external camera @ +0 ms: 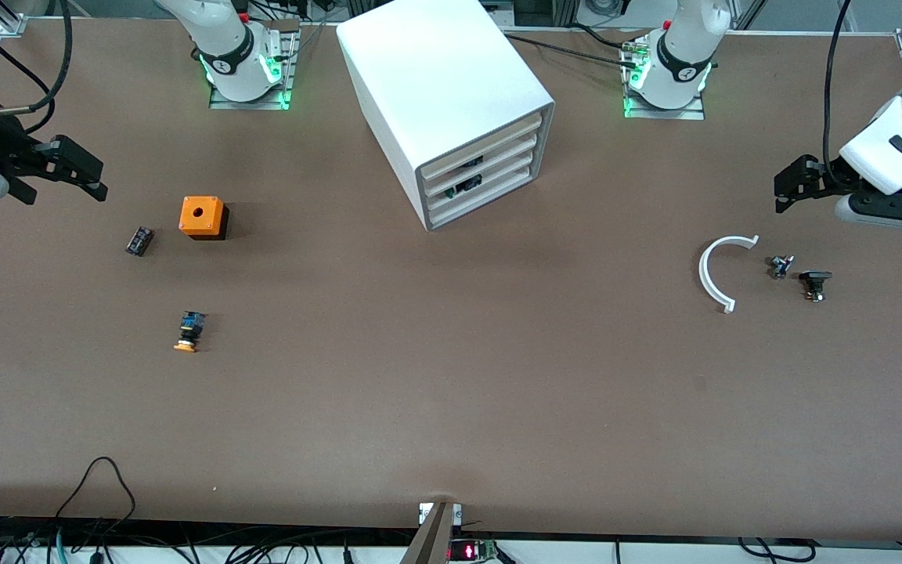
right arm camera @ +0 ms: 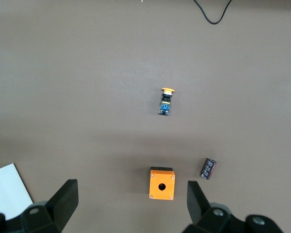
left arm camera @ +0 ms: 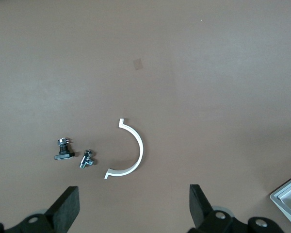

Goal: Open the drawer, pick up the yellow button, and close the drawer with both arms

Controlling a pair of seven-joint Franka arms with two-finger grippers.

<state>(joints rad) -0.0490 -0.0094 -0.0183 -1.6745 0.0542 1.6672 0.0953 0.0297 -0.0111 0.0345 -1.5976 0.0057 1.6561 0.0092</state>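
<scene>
While both arms wait at the two ends of the brown surface (external camera: 451, 407), we see the white cabinet (external camera: 435, 86) standing between the robots' bases with all three drawers pushed in; the topmost drawer (external camera: 482, 146) sits flush in the grey front frame. We find the button (external camera: 189, 332) lying on its side on the surface toward the right arm's end, its orange-yellow cap pointing toward the front camera and its blue end away from it. Farther from that camera than the button sits the orange cube (external camera: 202, 215) with a hole in its top, and just beside the cube, toward the surface's edge, lies a small dark cylindrical component (external camera: 138, 240). Our right hand (external camera: 79, 176) hangs over that end of the surface, fingers spread wide and holding nothing; in the right wrist view the button (right arm camera: 166, 101) and the cube (right arm camera: 162, 183) show between its fingers (right arm camera: 63, 201). Our left hand (external camera: 791, 188) hovers over the other end, likewise spread and empty. Under it lie a white half-ring (external camera: 717, 270) and, beside it, two small metal-and-black parts (external camera: 799, 274), all apart from one another.
</scene>
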